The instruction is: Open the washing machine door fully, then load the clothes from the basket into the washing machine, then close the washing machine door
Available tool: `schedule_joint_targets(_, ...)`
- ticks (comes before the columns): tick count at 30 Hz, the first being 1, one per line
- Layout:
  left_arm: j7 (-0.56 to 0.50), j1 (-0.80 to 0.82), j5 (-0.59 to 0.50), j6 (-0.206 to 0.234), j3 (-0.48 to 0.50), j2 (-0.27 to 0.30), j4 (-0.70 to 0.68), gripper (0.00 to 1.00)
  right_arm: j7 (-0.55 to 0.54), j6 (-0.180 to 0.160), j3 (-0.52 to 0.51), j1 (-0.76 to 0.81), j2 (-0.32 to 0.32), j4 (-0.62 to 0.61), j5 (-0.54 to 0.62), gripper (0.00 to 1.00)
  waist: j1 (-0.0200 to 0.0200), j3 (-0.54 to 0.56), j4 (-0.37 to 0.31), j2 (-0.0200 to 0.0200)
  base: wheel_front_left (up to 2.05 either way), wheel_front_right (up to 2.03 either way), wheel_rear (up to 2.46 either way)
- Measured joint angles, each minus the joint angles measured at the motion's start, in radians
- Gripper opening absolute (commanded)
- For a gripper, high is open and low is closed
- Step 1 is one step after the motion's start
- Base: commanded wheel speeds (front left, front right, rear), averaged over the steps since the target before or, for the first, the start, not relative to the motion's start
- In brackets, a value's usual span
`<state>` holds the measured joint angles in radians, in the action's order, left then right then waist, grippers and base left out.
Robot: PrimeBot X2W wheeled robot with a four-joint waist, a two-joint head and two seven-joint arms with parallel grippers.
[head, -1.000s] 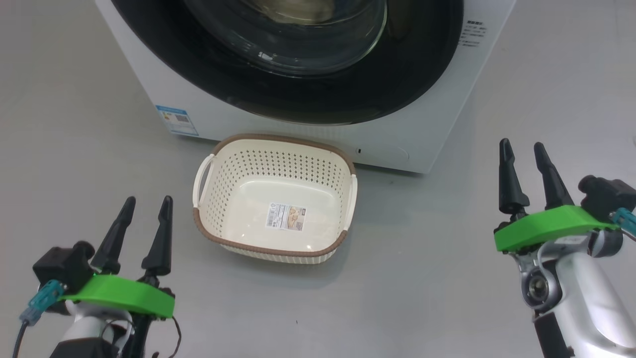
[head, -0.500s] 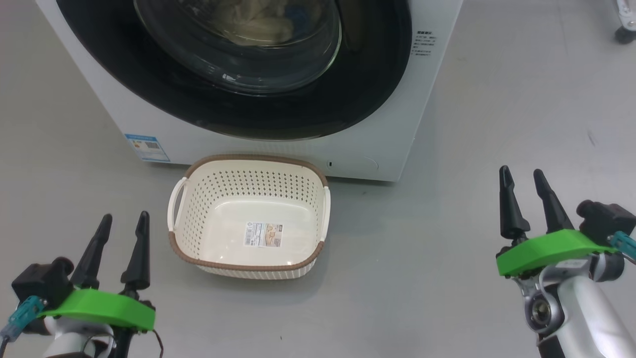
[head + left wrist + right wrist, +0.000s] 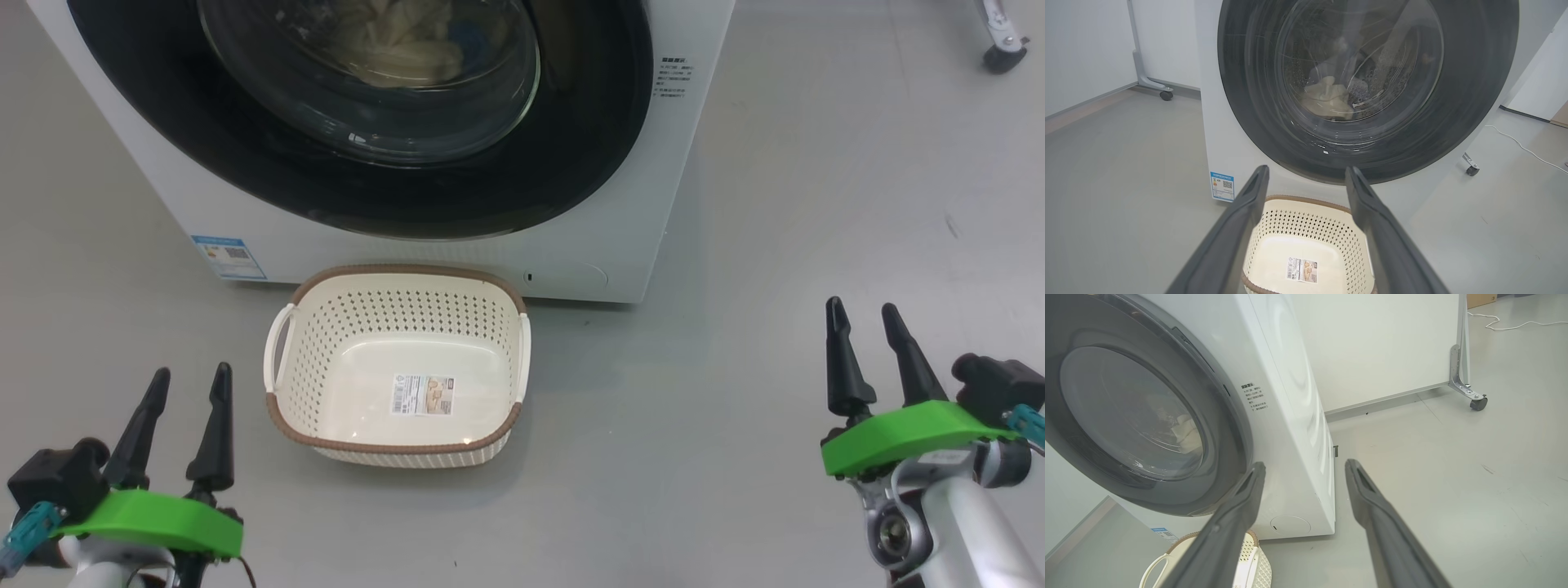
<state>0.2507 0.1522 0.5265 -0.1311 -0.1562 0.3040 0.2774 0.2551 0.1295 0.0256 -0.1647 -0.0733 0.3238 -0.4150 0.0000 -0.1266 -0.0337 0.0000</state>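
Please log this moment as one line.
round black glass door: shut; cream clothes: inside; perforated cream basket: empty; left pincer, right pincer: open

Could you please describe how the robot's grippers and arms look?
Both the left gripper and right gripper have two long, tapered black jaws on a green mount, a black block with a teal connector beside it, and silver-white forearms.

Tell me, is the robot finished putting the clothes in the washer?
It looks finished. Done: the clothes lie inside the washing machine, behind the glass of the washing machine door, which looks shut. The basket holds nothing but its sticker. In hand: nothing, since the left gripper and right gripper are open and touch nothing. Left to do: nothing I can see.
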Motion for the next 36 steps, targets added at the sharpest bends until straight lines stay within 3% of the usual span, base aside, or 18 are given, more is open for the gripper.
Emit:
schedule_joint_targets(21, 0.0, 0.0, -0.009, 0.0, 0.012, 0.0, -0.012, 1.0, 0.0, 0.0, -0.012, 0.002, 0.003, -0.012, 0.002, 1.0, 0.0, -0.014, -0.003, 0.0, 0.0, 0.0, 0.0)
schedule_joint_targets(22, 0.0, 0.0, -0.011, 0.0, 0.013, 0.001, -0.011, 0.0, 0.0, 0.0, -0.012, 0.002, 0.003, -0.012, 0.002, 0.0, 0.0, -0.015, -0.003, 0.0, 0.0, 0.0, 0.0)
schedule_joint_targets(29, -0.006, -0.051, -0.014, 0.0, -0.024, -0.063, 0.079, 0.0, -0.002, 0.0, 0.002, 0.067, 0.029, 0.085, -0.001, 0.0, 0.0, -0.015, -0.003, 0.0, 0.0, 0.0, 0.0)
schedule_joint_targets(36, -0.025, -0.065, 0.048, 0.0, -0.018, -0.071, 0.082, 0.0, -0.019, 0.0, 0.0, 0.079, 0.031, 0.085, -0.065, 0.0, 0.0, -0.006, -0.001, 0.0, 0.0, 0.0, 0.0)
